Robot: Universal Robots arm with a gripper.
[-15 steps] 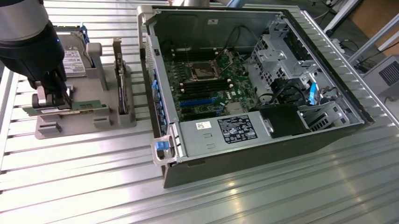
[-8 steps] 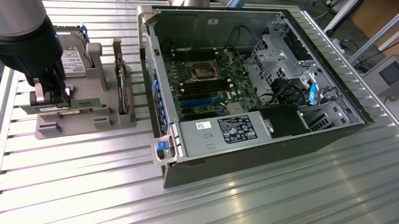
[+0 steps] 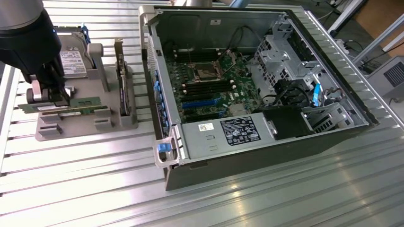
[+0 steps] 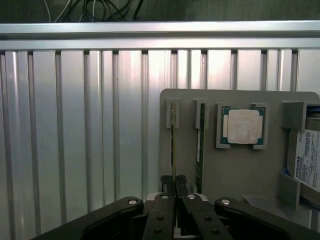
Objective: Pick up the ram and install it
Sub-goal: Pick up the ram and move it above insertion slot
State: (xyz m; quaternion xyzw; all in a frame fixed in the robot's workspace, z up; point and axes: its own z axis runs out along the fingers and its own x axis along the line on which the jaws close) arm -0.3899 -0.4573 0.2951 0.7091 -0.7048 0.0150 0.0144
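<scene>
The ram (image 3: 75,105) is a long thin green stick lying level over the front of the grey holder (image 3: 82,125) on the exterior view's left. My gripper (image 3: 56,100) is shut on it near its middle. In the wrist view the ram (image 4: 172,150) runs edge-on as a thin line from a slot of the holder (image 4: 235,170) to my gripper (image 4: 173,179), whose black fingers (image 4: 166,182) pinch it from both sides. Whether the stick has left its slot I cannot tell.
A second thin board (image 4: 200,150) stands in the neighbouring slot, then a square silver processor (image 4: 243,126) and a hard drive (image 4: 306,167). A taller card (image 3: 120,80) stands on edge in the holder. The open computer case (image 3: 252,80) with its motherboard (image 3: 211,90) lies on the exterior view's right, on a ribbed metal table (image 3: 82,179).
</scene>
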